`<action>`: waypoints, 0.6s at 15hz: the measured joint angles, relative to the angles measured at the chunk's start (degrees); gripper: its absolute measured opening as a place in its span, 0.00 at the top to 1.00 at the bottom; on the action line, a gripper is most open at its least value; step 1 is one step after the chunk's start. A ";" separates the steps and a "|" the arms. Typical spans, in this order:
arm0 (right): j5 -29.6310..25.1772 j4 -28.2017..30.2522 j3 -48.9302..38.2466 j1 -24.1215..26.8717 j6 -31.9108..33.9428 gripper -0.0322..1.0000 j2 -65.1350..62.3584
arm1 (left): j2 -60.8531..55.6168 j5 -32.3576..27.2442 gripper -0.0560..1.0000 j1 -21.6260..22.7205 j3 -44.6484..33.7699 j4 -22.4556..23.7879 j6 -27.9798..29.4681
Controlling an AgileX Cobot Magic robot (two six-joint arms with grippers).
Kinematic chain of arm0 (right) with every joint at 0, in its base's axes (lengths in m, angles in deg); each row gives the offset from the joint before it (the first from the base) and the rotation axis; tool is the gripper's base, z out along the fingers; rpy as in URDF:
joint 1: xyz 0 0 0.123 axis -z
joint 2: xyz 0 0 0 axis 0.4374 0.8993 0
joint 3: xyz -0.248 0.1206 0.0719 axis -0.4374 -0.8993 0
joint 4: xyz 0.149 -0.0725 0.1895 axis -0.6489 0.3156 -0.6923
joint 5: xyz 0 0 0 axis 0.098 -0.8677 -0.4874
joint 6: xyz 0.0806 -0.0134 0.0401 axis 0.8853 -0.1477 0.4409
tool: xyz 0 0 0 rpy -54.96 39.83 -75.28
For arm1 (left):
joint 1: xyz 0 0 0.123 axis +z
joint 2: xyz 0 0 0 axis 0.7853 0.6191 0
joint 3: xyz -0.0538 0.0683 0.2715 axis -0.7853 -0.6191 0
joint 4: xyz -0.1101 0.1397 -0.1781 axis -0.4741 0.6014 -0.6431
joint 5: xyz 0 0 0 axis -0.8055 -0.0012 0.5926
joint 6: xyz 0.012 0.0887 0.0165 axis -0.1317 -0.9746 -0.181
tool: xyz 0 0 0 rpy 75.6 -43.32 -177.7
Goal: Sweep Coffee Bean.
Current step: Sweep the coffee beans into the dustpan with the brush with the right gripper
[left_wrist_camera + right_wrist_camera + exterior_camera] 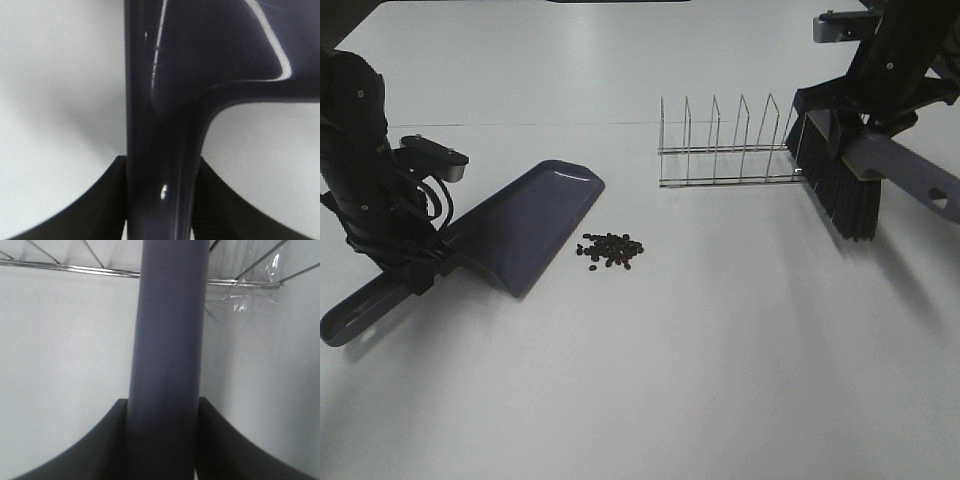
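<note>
A loose cluster of tiny dark coffee beans (611, 250) lies on the white table just right of the dustpan's front lip. My left gripper (412, 268) is shut on the handle of the dark blue-grey dustpan (525, 225), whose pan rests on the table; the handle fills the left wrist view (165, 150). My right gripper (865, 125) is shut on the grey handle of the brush (840, 180), held above the table at the right end of the wire rack, black bristles pointing down. The handle shows in the right wrist view (167, 365).
A wire dish rack (725, 150) stands behind the beans, its right end beside the brush; it also shows in the right wrist view (75, 267). The white table (720, 360) stretches to the front.
</note>
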 joint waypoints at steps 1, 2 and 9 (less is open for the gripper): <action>-0.29 -0.29 0.00 -0.06 0.00 0.63 -1.60 | 0.00 0.00 0.65 0.00 0.00 0.00 0.00; -0.40 -0.52 0.00 -0.11 -0.06 0.63 -3.21 | 0.00 0.00 0.65 0.00 0.00 0.00 0.00; -6.99 -0.57 0.00 -0.17 -0.06 0.64 -9.51 | 0.00 -0.06 0.65 0.00 0.00 0.00 0.00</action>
